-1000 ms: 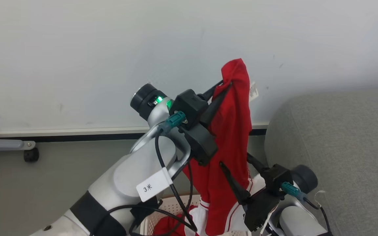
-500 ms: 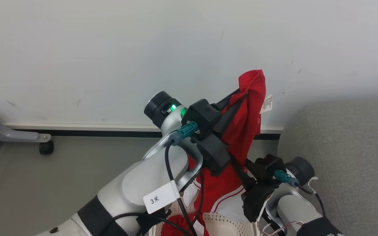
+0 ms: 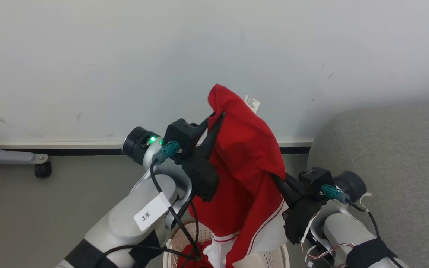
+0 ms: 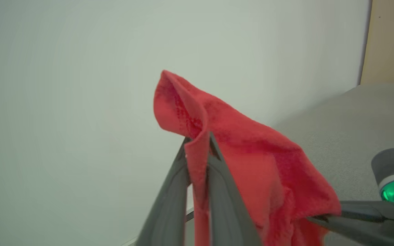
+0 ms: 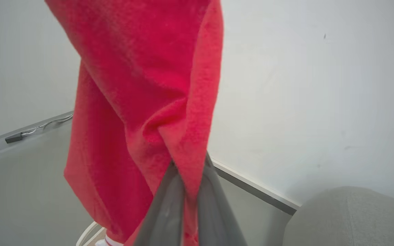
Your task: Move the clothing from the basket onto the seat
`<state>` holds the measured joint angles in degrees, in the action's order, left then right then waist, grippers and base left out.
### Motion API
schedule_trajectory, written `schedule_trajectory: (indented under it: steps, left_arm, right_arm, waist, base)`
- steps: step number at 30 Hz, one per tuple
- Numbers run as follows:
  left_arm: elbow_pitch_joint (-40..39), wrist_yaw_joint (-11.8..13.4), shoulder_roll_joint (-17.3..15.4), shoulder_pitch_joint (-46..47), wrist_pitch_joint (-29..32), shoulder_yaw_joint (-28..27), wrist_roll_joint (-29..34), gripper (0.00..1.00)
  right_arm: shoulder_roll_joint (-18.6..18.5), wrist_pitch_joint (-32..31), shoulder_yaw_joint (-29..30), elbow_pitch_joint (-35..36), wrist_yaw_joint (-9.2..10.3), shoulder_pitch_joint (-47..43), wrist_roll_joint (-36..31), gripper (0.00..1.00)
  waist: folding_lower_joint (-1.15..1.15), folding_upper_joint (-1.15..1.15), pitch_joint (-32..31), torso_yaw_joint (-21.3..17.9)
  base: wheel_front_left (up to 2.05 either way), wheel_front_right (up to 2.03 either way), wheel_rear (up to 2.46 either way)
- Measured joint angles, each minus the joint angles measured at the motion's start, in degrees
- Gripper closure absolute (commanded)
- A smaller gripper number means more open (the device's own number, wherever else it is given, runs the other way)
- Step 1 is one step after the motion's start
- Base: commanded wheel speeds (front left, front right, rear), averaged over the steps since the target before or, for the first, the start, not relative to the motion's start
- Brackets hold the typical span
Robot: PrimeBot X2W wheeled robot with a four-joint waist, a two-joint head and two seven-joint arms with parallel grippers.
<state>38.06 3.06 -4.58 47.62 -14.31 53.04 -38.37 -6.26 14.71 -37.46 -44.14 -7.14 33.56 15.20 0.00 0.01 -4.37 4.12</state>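
Both grippers are pinching one garment of the clothing (image 3: 244, 160) between closed fingers. The left gripper (image 3: 217, 112) is clamping a folded red edge right at its fingertips and holding that corner up as the high point. The right gripper (image 3: 275, 176), lower and off to the left gripper's right, is biting a bunched fold of the same cloth. The fabric is sagging between the two grips and trailing below them, its white panel and striped trim hanging down into the basket (image 3: 274, 257), which is sitting directly beneath both grippers. The cloth is looking light, soft and limp, so it is likely going to swing and drape rather than hold a shape. It is not fragile, but a thin pinch at an edge may slip, so gripping bunched folds or the seamed hem, well apart as here, is seeming the safer choice. Counting: two grippers, one basket, one seat, one garment lifted, and further red cloth (image 3: 185, 259) lying in the basket under the left gripper, though I cannot tell whether that is one garment or several. A small white tag (image 3: 252, 103) is sticking out just beyond the left gripper's tips. The seat (image 3: 385, 149) is waiting just to the right of the right gripper, and the pale wall (image 3: 88, 56) is standing behind everything.
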Motion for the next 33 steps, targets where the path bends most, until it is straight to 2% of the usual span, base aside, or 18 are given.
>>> schedule_trajectory:
  steps: [13, 20, 33]
  left_arm:
    - [0.14, 0.56, -3.52, -10.15, 0.00, -2.44, -0.43, 0.00]
    - [-1.27, 0.62, -3.27, -15.44, 0.00, -3.45, -1.33, 0.00]
    - [-3.81, 0.52, -1.44, -19.91, 0.00, -5.17, -1.31, 0.00]
  right_arm:
    - [-7.84, 0.00, 0.38, 4.28, 0.00, 1.21, 0.96, 1.00]
    - [-11.68, 0.00, 1.33, 6.57, 0.00, 1.20, 0.96, 1.00]
    - [-16.07, -0.07, 1.99, 12.63, 0.00, 3.00, 0.88, 1.00]
  waist:
    - [0.00, 0.00, 0.29, -5.83]
    - [0.00, 0.00, 0.25, -10.01]
    - [0.00, 0.00, 0.38, -18.97]
  base:
    - [0.00, 0.00, 0.00]
    - [0.00, 0.00, 0.00]
    - [0.00, 0.00, 0.00]
